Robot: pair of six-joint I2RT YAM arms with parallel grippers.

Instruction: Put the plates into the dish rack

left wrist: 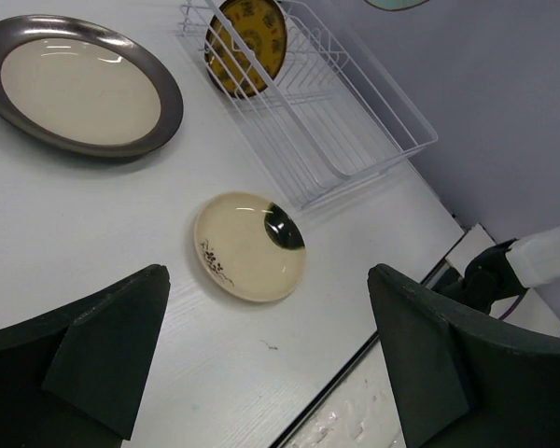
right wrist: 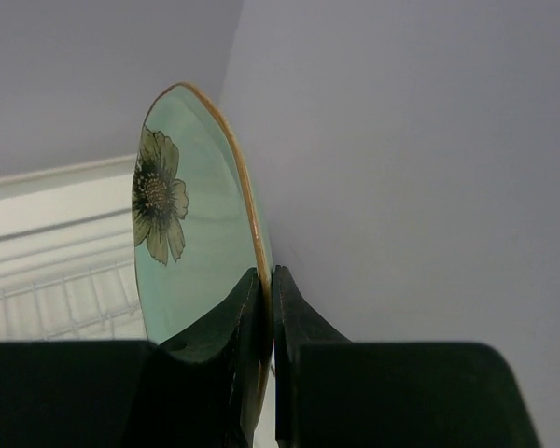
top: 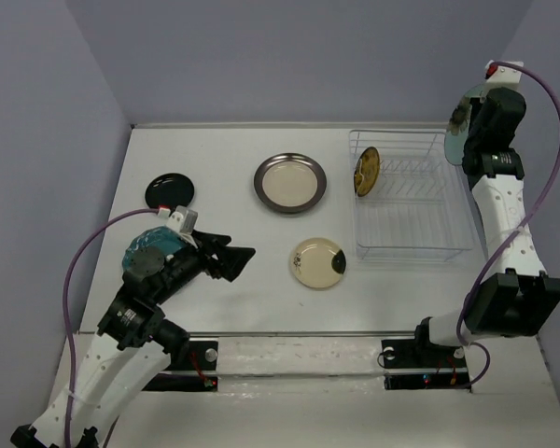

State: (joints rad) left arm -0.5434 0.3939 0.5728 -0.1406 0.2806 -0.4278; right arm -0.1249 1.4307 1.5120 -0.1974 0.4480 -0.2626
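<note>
My right gripper [right wrist: 266, 273] is shut on the rim of the pale teal flowered plate [right wrist: 182, 243]. It holds the plate on edge, high over the right end of the dish rack [top: 411, 201]; from above the plate [top: 458, 131] shows beside the gripper [top: 469, 129]. A small amber patterned plate [top: 367, 172] stands upright in the rack's left end. My left gripper [top: 235, 261] is open and empty, hovering left of the tan plate with a dark spot [top: 318, 263]. In the left wrist view that plate [left wrist: 243, 247] lies flat ahead of the fingers [left wrist: 112, 345].
A silver-rimmed cream plate [top: 290, 183] lies flat left of the rack. A small black plate [top: 169, 191] sits at the far left. A dark teal scalloped plate [top: 147, 250] lies partly under my left arm. Purple walls close in the back and sides.
</note>
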